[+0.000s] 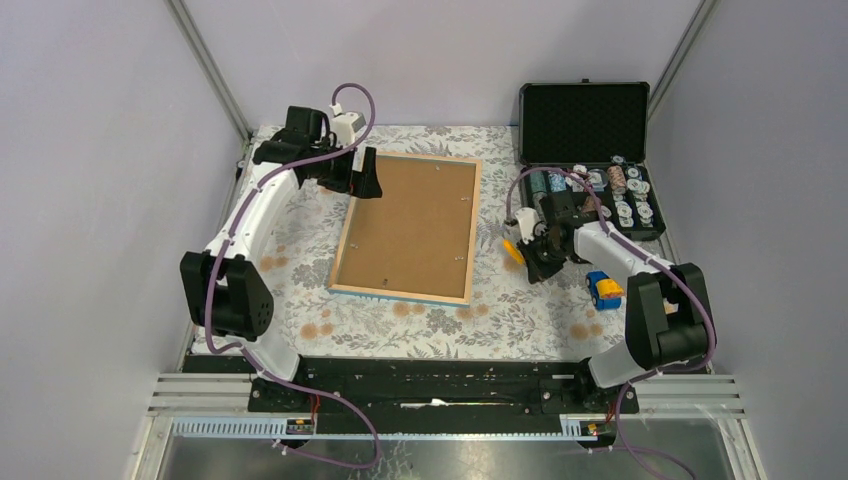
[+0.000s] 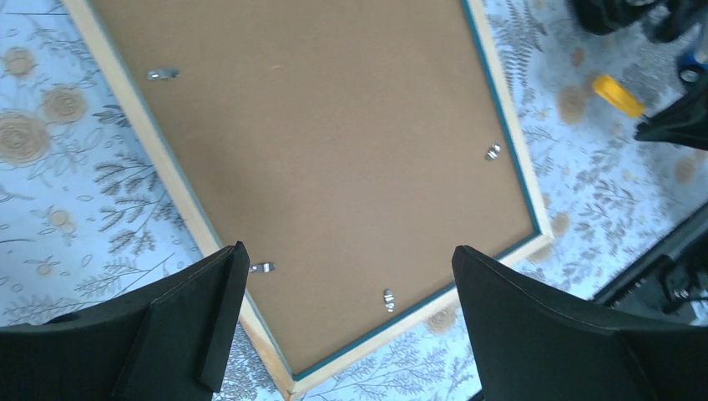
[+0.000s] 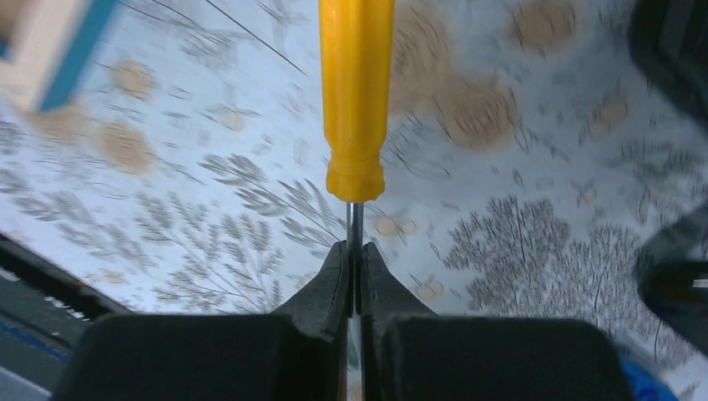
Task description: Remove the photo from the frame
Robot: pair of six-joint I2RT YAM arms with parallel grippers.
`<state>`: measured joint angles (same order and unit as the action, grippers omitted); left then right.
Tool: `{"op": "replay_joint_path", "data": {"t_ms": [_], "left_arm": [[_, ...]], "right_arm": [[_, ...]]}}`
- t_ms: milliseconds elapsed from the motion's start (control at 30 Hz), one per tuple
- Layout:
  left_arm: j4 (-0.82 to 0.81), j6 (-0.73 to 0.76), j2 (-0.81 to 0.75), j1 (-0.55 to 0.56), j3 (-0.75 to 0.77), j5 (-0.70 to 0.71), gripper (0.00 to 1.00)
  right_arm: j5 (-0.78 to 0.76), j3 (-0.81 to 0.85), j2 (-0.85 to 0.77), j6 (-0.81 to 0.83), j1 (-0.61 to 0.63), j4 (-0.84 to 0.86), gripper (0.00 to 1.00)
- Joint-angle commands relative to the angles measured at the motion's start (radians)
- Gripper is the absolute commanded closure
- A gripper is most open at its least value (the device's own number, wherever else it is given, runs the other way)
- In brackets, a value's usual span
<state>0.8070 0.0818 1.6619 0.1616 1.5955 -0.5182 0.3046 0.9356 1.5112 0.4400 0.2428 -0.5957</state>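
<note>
Grey walls, floral tablecloth, frame face-down

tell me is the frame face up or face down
Face down: the frame lies flat with its brown backing board upward, and small metal tabs show along that board's edges.

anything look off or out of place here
The right tool pinches the yellow-handled screwdriver by its thin metal shaft, not the handle, an odd grip. The large pale-wood picture frame lies face down, brown backing up, slightly askew on the floral cloth.
</note>
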Motion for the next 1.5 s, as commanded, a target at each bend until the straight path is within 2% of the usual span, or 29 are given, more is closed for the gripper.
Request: {"op": "replay_joint_path", "data": {"t_ms": [0, 167, 267, 433, 500, 567, 733, 833, 967, 1033, 1067, 1133, 1333, 1400, 1467], "left_arm": [[-0.110, -0.041, -0.033, -0.004, -0.019, 0.141, 0.01], [-0.231, -0.080, -0.069, -0.011, -0.115, 0.154, 0.01], [-0.287, -0.070, -0.098, -0.010, -0.172, 0.224, 0.01], [-0.263, -0.075, -0.065, -0.020, -0.155, 0.388, 0.01], [-0.240, -0.048, -0.045, -0.020, -0.138, 0.371, 0.01], [-0.234, -0.043, -0.030, -0.007, -0.135, 0.328, 0.01], [-0.262, 0.017, 0.005, 0.088, -0.137, 0.322, 0.01], [-0.266, 0.140, -0.002, 0.118, -0.157, 0.201, 0.01], [-0.130, 0.373, 0.000, 0.147, -0.149, -0.005, 0.01], [-0.061, 0.471, -0.002, 0.175, -0.161, -0.042, 0.01], [-0.036, 0.527, -0.007, 0.193, -0.177, -0.048, 0.01], [-0.005, 0.642, -0.026, 0.222, -0.239, -0.050, 0.02], [0.011, 0.827, -0.109, 0.319, -0.378, -0.038, 0.05], [0.010, 0.893, -0.131, 0.365, -0.431, 0.003, 0.06], [-0.018, 0.960, -0.151, 0.406, -0.496, 0.057, 0.08]], "right_arm": [[-0.192, -0.035, 0.011, -0.063, -0.038, 0.021, 1.00], [-0.291, -0.051, 0.058, -0.177, -0.048, 0.072, 1.00], [-0.353, -0.052, 0.089, -0.202, -0.049, 0.093, 0.99], [-0.385, -0.045, 0.147, -0.212, -0.052, 0.095, 0.77], [-0.388, -0.044, 0.148, -0.214, -0.051, 0.096, 0.62], [-0.392, -0.039, 0.146, -0.216, -0.051, 0.092, 0.53], [-0.400, -0.001, 0.154, -0.226, -0.051, 0.051, 0.51], [-0.382, 0.027, 0.124, -0.223, -0.051, 0.019, 0.48], [-0.309, 0.075, 0.041, -0.215, -0.051, -0.011, 0.39], [-0.218, 0.107, 0.007, -0.219, -0.051, -0.017, 0.32], [-0.187, 0.121, -0.009, -0.223, -0.051, -0.012, 0.27], [-0.102, 0.146, -0.040, -0.232, -0.049, 0.023, 0.03], [-0.021, 0.258, -0.057, -0.237, -0.032, 0.147, 0.00], [0.005, 0.265, -0.061, -0.292, -0.031, 0.217, 0.00], [0.008, 0.276, -0.042, -0.415, -0.031, 0.295, 0.00]]}}
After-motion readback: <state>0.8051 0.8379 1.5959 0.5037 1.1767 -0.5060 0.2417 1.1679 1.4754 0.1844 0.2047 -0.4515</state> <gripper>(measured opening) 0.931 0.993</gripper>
